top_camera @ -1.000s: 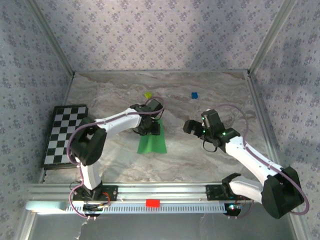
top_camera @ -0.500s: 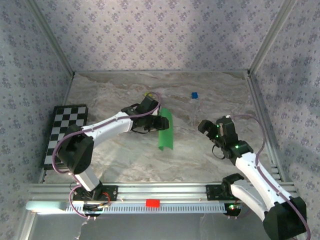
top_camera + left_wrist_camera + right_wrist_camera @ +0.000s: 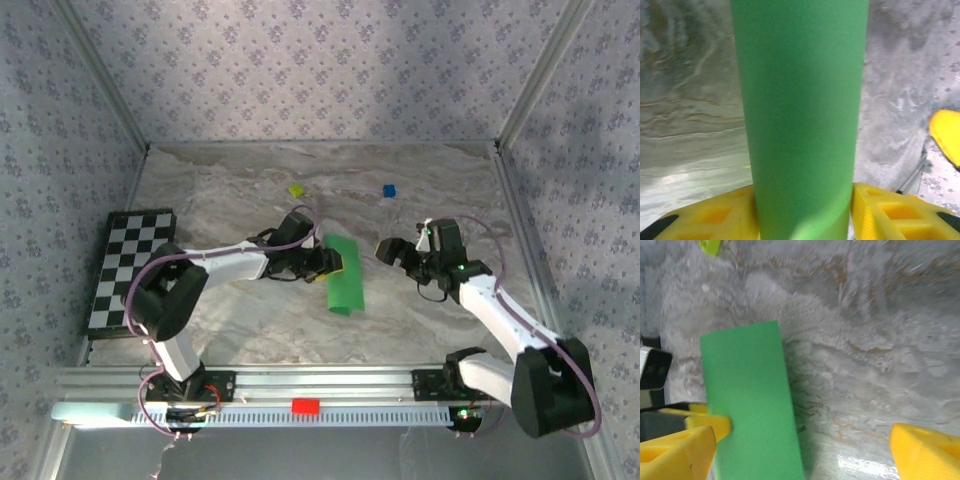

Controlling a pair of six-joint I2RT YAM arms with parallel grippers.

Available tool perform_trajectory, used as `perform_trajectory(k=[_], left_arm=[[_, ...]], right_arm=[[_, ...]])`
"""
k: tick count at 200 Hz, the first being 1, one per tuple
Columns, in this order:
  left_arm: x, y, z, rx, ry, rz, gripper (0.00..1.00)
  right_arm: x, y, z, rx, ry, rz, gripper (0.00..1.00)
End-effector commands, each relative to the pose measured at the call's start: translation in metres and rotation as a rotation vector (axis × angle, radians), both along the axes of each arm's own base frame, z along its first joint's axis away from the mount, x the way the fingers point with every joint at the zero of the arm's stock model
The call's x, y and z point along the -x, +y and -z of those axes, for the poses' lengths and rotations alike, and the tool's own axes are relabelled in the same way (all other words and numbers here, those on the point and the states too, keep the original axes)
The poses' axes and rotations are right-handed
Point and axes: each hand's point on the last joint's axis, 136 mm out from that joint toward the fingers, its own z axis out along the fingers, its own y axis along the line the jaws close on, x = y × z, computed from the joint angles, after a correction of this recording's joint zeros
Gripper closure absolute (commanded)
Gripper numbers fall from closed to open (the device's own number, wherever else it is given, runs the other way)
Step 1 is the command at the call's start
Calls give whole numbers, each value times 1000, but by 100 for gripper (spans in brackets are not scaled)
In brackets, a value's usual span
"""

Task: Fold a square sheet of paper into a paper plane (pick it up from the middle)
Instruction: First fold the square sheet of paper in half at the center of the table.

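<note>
Midway through a paper-plane fold, the left gripper (image 3: pixel 335 262) pinches a green sheet of paper (image 3: pixel 345 285) near the middle of the marbled table (image 3: pixel 250 330). The sheet is bowed over into a narrow band, and its near end curls down toward the tabletop. The left wrist view shows the band running straight out from between the yellow fingers, which are closed on it. Just to the sheet's right, the right gripper (image 3: pixel 390 250) faces it with its jaws spread wide and nothing between them. Judging by the shape, the pick-up and a first lengthwise doubling look done. The pointed nose, wings and centre crease of a dart are yet to be made. Nothing here serves as a container. A small yellow-green block (image 3: pixel 296 189) and a blue block (image 3: pixel 389 190) lie loose at the far side, and a checkerboard (image 3: pixel 130 265) rests by the left wall.
</note>
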Motion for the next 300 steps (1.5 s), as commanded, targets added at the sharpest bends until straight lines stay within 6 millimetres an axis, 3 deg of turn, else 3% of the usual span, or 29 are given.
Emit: perform_trajectory(k=[1, 40, 128, 193, 248, 300], left_arm=[[-5, 5, 12, -16, 0, -25, 52], [-5, 26, 28, -127, -5, -37, 49], [-11, 53, 19, -277, -92, -47, 36], [-6, 66, 24, -320, -98, -50, 44], [-3, 80, 33, -396, -73, -35, 45], [-2, 77, 40, -421, -66, 41, 44]], right_arm=[[1, 20, -9, -32, -2, -106, 10], [-1, 16, 0, 2, 5, -67, 12], [2, 36, 8, 21, 28, -116, 12], [3, 48, 14, 15, 40, -145, 16], [5, 52, 19, 24, 55, -155, 16], [7, 52, 23, 34, 61, -155, 16]])
